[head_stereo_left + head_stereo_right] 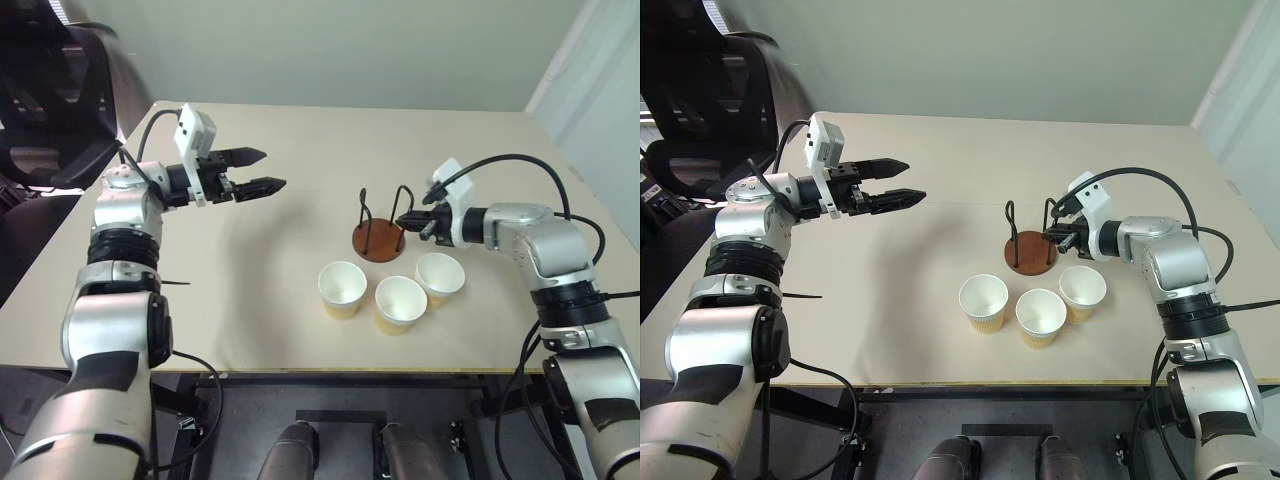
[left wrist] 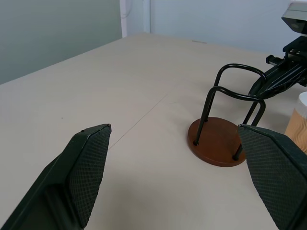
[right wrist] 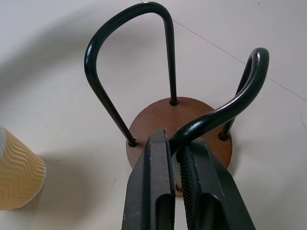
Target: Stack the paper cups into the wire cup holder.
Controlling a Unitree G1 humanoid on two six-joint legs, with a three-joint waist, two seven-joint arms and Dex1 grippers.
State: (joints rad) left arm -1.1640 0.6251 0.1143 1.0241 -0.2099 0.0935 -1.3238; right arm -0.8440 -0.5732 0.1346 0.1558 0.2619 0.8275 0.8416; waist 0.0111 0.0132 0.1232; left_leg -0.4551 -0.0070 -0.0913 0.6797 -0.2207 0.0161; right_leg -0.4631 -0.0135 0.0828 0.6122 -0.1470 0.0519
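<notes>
The wire cup holder (image 1: 379,242) stands upright mid-table, a round reddish-brown base with two black wire loops and nothing inside. My right gripper (image 1: 403,221) reaches it from the right and is shut on the nearer loop; in the right wrist view the fingers (image 3: 158,182) pinch that wire well above the base (image 3: 158,117). Three paper cups stand upright in a row in front of the holder: left (image 1: 342,288), middle (image 1: 400,303), right (image 1: 440,277). My left gripper (image 1: 272,169) hovers open and holds nothing, well to the holder's left and pointing toward it.
A black office chair (image 1: 50,100) stands beyond the table's far left corner. The beige table (image 1: 260,300) has its front edge just in front of the cups. The right arm's black cable (image 1: 520,160) arcs above the table on the right.
</notes>
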